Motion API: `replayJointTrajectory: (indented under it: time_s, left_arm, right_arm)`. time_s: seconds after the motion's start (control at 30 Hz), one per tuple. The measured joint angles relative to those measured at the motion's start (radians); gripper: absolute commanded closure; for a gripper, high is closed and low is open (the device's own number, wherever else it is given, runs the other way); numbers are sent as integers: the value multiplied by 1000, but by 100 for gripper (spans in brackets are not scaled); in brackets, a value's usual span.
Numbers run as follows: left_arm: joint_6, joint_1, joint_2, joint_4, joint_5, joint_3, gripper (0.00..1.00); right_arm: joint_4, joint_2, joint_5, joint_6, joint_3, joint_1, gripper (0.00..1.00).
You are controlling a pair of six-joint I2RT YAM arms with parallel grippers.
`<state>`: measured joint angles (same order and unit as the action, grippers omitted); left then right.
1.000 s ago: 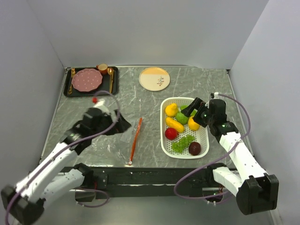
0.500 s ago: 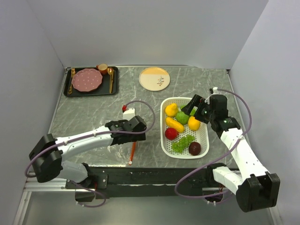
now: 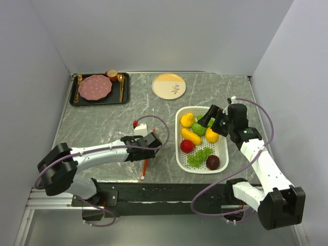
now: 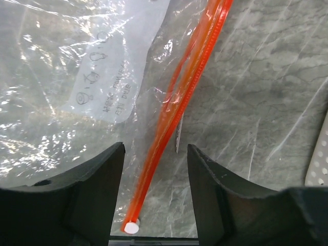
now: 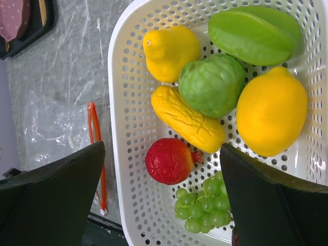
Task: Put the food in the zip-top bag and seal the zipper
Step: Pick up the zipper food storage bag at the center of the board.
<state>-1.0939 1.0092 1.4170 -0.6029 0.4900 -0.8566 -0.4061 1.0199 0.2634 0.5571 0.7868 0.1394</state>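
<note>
The food lies in a white perforated basket (image 3: pixel 180 154): yellow pieces (image 5: pixel 169 51), a green leafy piece (image 5: pixel 212 84), a red ball (image 5: pixel 169 160), green grapes (image 5: pixel 202 210) and a dark maroon ball (image 3: pixel 213 162). My right gripper (image 5: pixel 161 154) hangs open above the basket, holding nothing; it also shows in the top view (image 3: pixel 211 120). The zip-top bag (image 4: pixel 66 77) lies flat on the table left of the basket. My left gripper (image 4: pixel 155 154) is open low over it, jaws either side of the orange-red zipper (image 4: pixel 174 107), near its whitish slider (image 4: pixel 131 227).
A black tray (image 3: pixel 74 97) with a pink plate (image 3: pixel 95 87), cutlery and a cup (image 3: pixel 111 75) stands at the back left. A round white and orange plate (image 3: pixel 168 85) lies at the back centre. Walls close in three sides.
My left arm has come down over the bag and now sits over the zipper strip. My right gripper has stayed over the basket, shifting only slightly.
</note>
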Motion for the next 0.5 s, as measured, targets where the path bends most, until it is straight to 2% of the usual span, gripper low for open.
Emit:
replayJointTrajectory:
  time_s: [0.27,0.33,0.5]
  left_arm:
    - [0,1,57,54,-16,12,54]
    - [-2,2,76,60,-16,12,61]
    - [-16,2,90,58,-13,13,70]
  right_arm:
    - [-2,15,0,0,0,0,0]
    - [-6,18,0,0,0,0,0]
    - [-7,20,0,-1,0,0,0]
